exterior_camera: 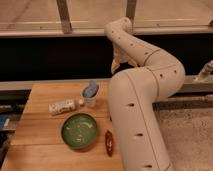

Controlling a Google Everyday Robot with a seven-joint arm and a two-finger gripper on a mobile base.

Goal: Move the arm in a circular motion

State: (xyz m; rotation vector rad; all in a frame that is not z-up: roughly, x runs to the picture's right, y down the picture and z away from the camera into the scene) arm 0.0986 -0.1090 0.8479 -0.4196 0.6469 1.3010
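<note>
The arm (pixel 142 95) is a very large cream-white jointed robot arm with small dark holes. It fills the right half of the camera view, rising from the bottom, bending at the right and reaching back up to the left. Its yellowish gripper (pixel 116 64) hangs at the far end, above the back edge of the wooden table (pixel 40 145) and behind the arm's thick lower segment.
On the table stand a green bowl (pixel 79 131), a white packet (pixel 62 106), a cup with a blue object sticking out of it and a small red-brown object (pixel 108 142). A dark wall and a railing run behind. Grey floor lies at right.
</note>
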